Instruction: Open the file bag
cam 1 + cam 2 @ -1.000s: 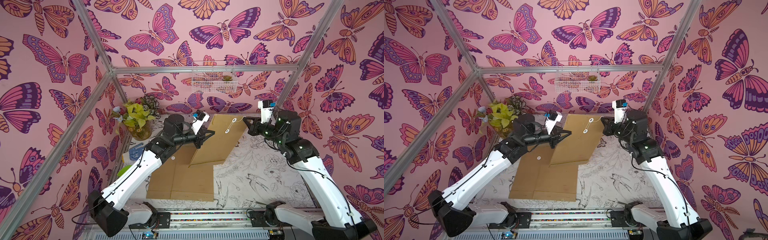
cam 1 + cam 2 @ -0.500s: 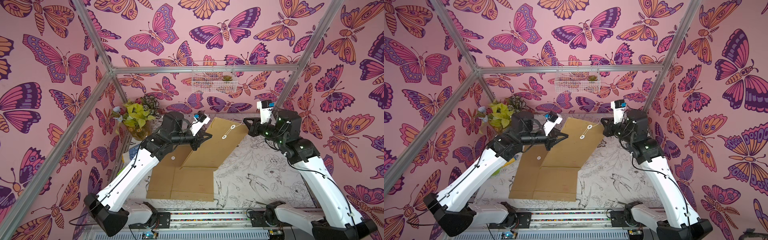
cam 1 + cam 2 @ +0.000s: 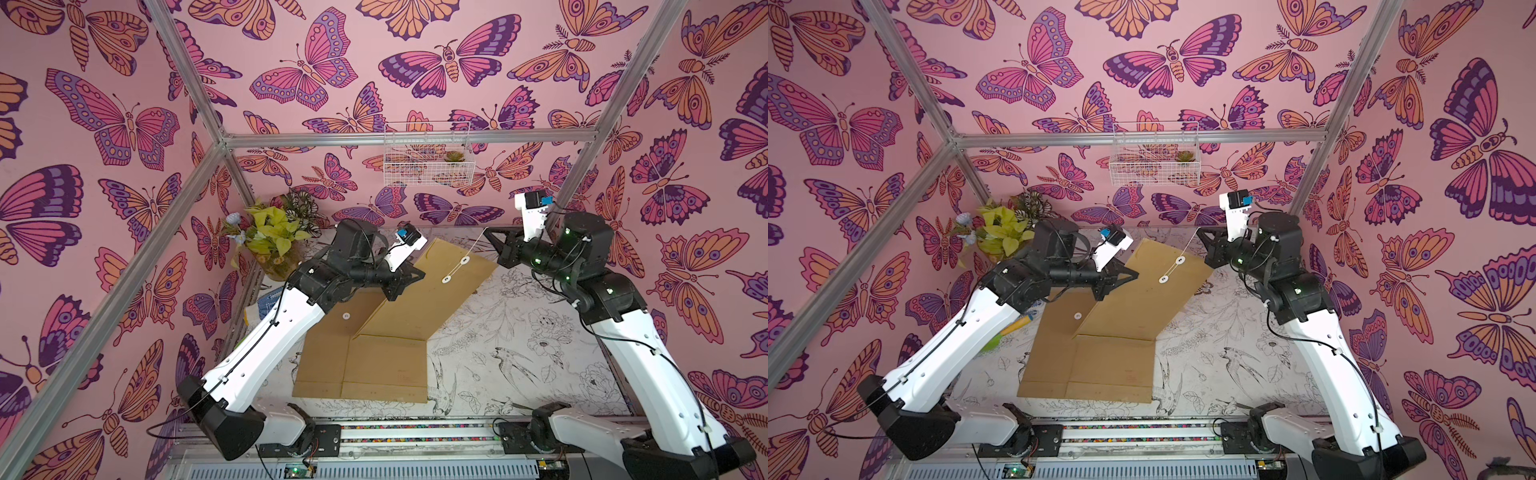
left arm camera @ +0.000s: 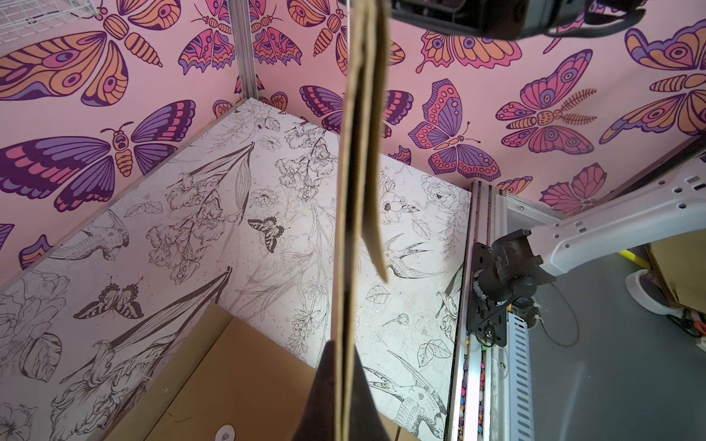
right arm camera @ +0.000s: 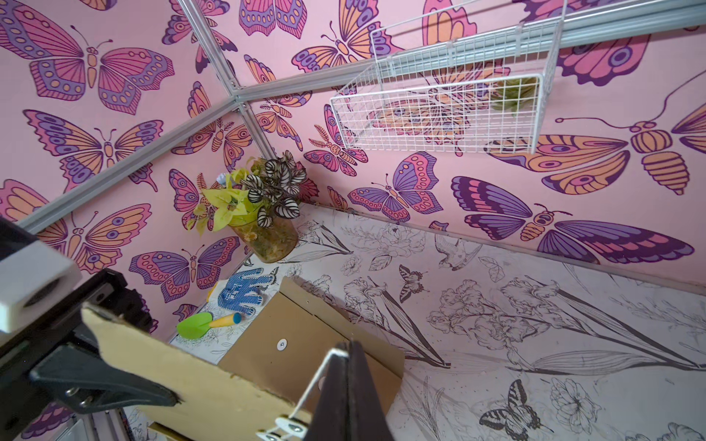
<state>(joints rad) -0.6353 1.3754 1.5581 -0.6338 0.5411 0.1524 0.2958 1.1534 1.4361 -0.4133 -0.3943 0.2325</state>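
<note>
Plainly, the left gripper [image 4: 345, 357] is clamping its jaws hard on the edge of the file bag [image 3: 436, 299]. The left wrist view is showing that edge-on, as a thin double layer of brown card running away from the black fingers [image 4: 324, 397], its two sheets parting slightly farther out. The right gripper [image 3: 488, 235] is pinching, jaws together, the white string [image 3: 474, 248], which is running taut down to the white discs [image 3: 465, 261] on the bag's face. Both top views are showing the bag tilting up off the table [image 3: 519, 332], its raised end between the two grippers and its low end resting on a second brown sheet [image 3: 324, 365] lying flat. Only the right wrist view is showing clearly a blue glove [image 5: 240, 291] and a green scoop [image 5: 195, 325] beside that flat sheet, near the potted plant [image 5: 259, 214]; in the top views the left arm is covering most of them. Where the string is entering the right jaws is hard to make out.
</note>
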